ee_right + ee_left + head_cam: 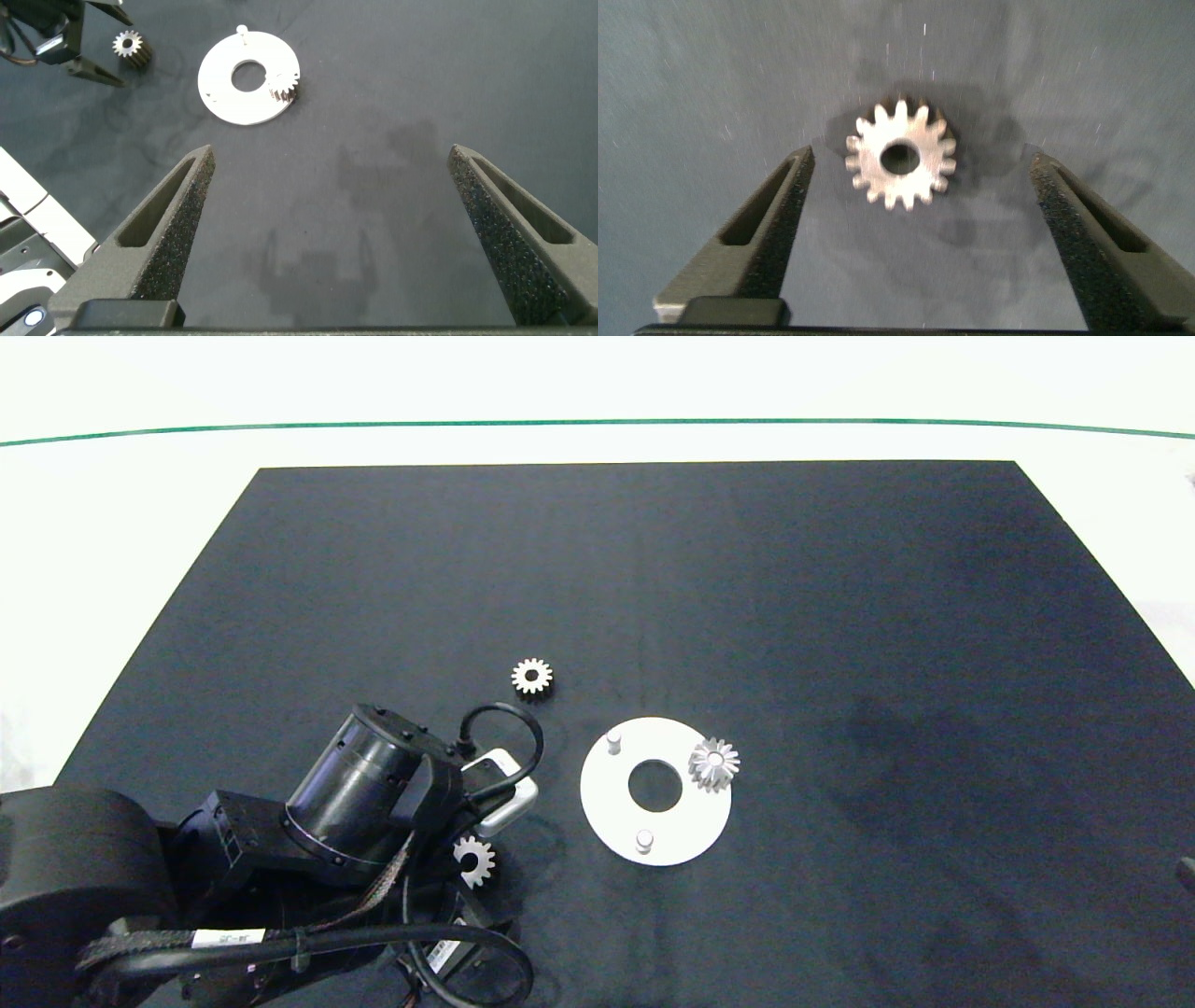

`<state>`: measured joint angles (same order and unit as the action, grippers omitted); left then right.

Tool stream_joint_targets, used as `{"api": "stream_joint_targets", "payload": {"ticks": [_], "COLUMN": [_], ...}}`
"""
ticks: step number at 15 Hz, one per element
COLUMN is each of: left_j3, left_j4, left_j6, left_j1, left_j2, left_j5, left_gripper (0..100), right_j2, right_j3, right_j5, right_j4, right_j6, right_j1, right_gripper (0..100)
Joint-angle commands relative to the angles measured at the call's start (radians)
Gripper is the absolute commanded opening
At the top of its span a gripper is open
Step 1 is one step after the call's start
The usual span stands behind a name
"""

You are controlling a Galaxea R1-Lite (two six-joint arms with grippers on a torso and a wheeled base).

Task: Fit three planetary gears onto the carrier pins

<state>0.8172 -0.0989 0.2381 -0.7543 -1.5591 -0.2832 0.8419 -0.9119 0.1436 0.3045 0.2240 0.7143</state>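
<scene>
Gears: 1 sits on a pin (714,763) of the disc (616,803), 1 lies loose (532,676), and the left gripper (901,233) hovers wide over the 3rd (899,157) to straddle it. Right gripper (327,233) waits wide, well off.

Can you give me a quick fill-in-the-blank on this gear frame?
1. The number of small silvery toothed gears seated on the flat white round carrier disc is ____.
2. The number of short white pegs on the disc standing bare is ____.
3. The left gripper hangs over a loose gear with its fingers ____.
4. Under everything lies a dark ____.

Missing words: one; two; open; mat
</scene>
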Motion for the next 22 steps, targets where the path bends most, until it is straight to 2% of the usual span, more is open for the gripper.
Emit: {"api": "stream_joint_targets", "payload": {"ticks": [1,5,22], "left_j3": [0.000,0.008,-0.027], "left_j4": [0.027,0.076,0.065], "left_j6": [0.001,0.003,0.001], "left_j1": [-0.002,-0.016,0.006], "left_j2": [-0.019,-0.073,-0.025], "left_j5": [-0.002,-0.004,-0.004], "left_gripper": [84,77,42], "right_j2": [0.005,-0.003,-0.015], "right_j3": [0.001,0.001,0.001], "right_j5": [0.001,0.001,-0.001], "right_j4": [0.002,0.002,0.002], "right_j6": [0.003,0.003,0.009], "right_j1": [0.002,0.002,0.002], "right_gripper": [100,100,100]}}
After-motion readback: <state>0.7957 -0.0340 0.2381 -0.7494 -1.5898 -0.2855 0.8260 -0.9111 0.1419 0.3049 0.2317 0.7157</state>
